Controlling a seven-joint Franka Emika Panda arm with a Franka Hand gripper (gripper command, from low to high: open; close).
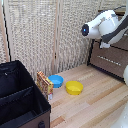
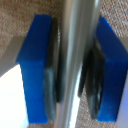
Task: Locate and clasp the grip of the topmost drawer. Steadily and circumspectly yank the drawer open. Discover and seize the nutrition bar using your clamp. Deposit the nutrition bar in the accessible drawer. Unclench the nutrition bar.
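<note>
I'm seeing soft, even light in the exterior view, slightly grainy; the wrist view is blurring badly, glare streaking its centre.

Task objects: drawer handle clamped, bar on floor.
Topmost drawer, grey-brown; its metal handle sits between blue tool fingers. Nutrition bar, orange-yellow, upright beside black box.

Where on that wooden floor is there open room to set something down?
Bare wood floor stretches from the yellow bowl toward the dresser on the exterior view's right. It is crowded near the black box, where the nutrition bar, blue bowl and yellow bowl cluster.
</note>
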